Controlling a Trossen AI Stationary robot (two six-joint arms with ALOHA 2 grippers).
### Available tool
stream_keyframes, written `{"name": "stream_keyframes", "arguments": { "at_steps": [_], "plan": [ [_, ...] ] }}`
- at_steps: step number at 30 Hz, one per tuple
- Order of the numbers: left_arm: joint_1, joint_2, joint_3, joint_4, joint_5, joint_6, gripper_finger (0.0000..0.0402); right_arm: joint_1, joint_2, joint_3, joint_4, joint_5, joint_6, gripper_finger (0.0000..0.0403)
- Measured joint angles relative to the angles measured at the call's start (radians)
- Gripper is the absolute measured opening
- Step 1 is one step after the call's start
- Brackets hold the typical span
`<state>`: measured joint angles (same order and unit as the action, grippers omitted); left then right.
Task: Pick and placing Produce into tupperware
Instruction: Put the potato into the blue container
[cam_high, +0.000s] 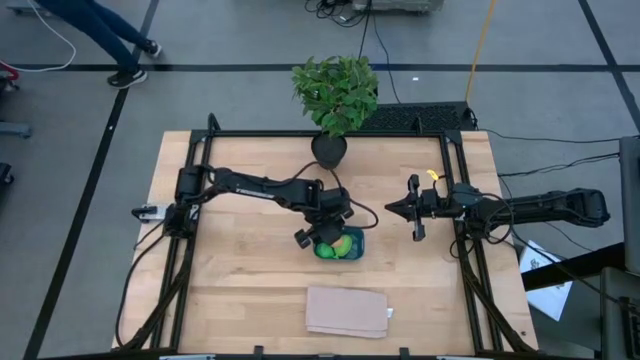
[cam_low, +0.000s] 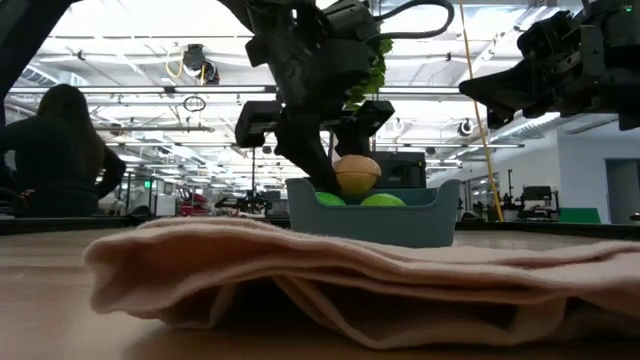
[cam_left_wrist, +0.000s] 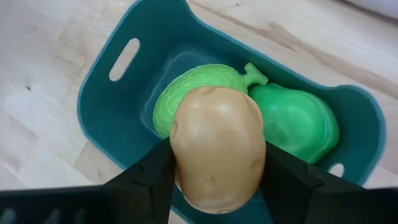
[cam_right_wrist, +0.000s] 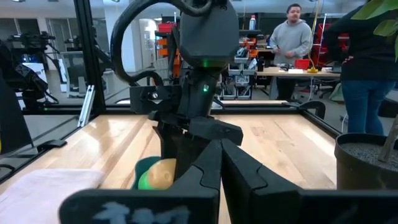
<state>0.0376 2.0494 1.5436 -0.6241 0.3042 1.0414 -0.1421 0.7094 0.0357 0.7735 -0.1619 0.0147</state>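
The teal tupperware (cam_high: 356, 247) stands on the wooden table near its middle, and two bright green pieces (cam_left_wrist: 194, 93) (cam_left_wrist: 293, 121) lie inside it side by side. My left gripper (cam_high: 325, 238) hangs over the container, shut on the orange-tan piece (cam_left_wrist: 217, 149). In the low view that piece (cam_low: 357, 173) shows at rim height above the green ones (cam_low: 383, 200). My right gripper (cam_high: 392, 209) waits to the right of the container, off the table surface, its fingers (cam_right_wrist: 221, 149) shut on nothing. My left gripper pinches the orange-tan piece between its two fingers (cam_left_wrist: 149, 180) (cam_left_wrist: 287, 180), one on each of its rounded sides (cam_left_wrist: 180, 155). It comes from above, pointing down into the tupperware. The piece hangs over the two green pieces; whether it touches them I cannot tell.
A potted leafy plant (cam_high: 335, 95) stands at the table's far edge behind the container. A folded tan cloth pad (cam_high: 347, 311) lies near the near edge and fills the low view's foreground (cam_low: 350, 270). Black frame rails run along both sides. People stand in the room beyond.
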Motion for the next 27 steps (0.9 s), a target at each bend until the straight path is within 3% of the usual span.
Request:
{"name": "stream_keyframes", "arguments": {
  "at_steps": [18,27],
  "plan": [
    [0.0,0.005,-0.001,-0.003,0.0,0.017,0.0188,0.0,0.0,0.0,0.0,0.0,0.0,0.0],
    [0.0,0.005,-0.001,-0.002,0.011,-0.053,0.0188,0.0,0.0,0.0,0.0,0.0,0.0,0.0]
  ]
}}
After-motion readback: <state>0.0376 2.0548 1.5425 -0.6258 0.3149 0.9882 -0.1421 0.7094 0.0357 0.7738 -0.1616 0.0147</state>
